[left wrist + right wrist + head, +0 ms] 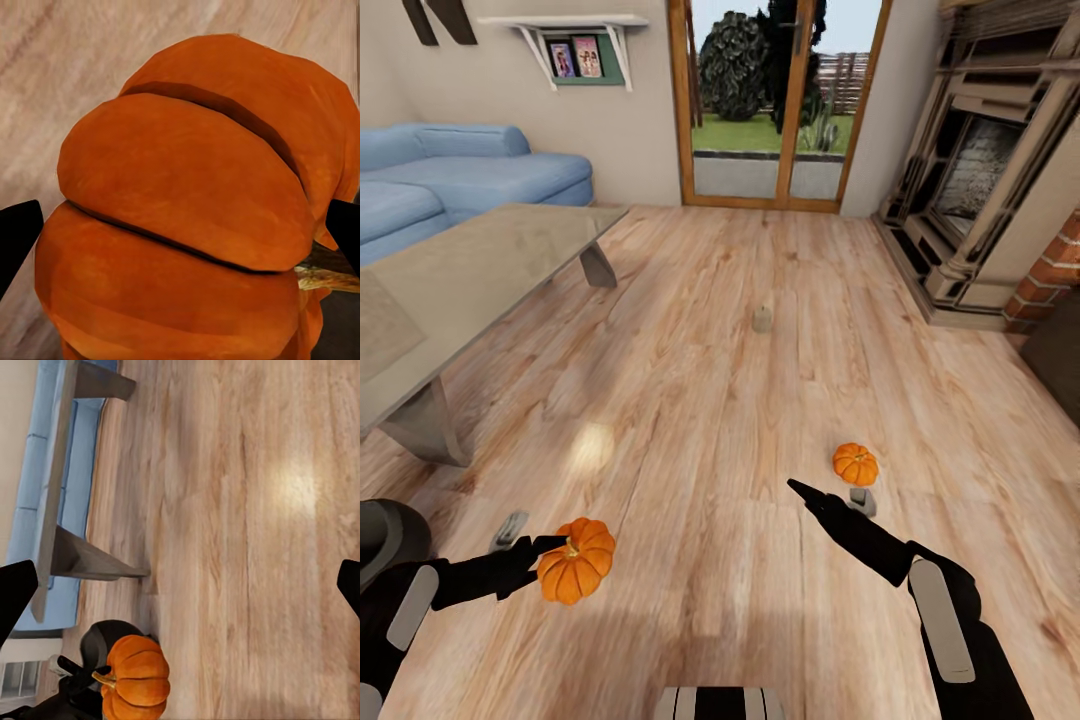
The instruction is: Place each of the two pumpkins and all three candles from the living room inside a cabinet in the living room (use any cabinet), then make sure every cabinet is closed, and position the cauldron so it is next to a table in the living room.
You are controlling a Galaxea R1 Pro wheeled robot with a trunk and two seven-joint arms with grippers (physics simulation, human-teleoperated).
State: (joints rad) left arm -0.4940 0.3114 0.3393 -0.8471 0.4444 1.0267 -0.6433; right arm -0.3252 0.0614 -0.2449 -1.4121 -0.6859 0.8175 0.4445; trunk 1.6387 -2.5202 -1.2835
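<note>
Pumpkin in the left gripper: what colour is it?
Orange, with darker ribs; the pumpkin shows best in the left wrist view, between the fingers.

The larger pumpkin (187, 217) spills past the left wrist picture's edges, so its full outline is cut off, and it hides most of the floor behind. In the head view, the left gripper (550, 548) has its jaws partly covered by that pumpkin. The candle (762, 319) far across the floor is too small for detail. A grey object (862, 501) beside the smaller pumpkin (855, 464) sits half behind the right gripper (805, 492).
</note>
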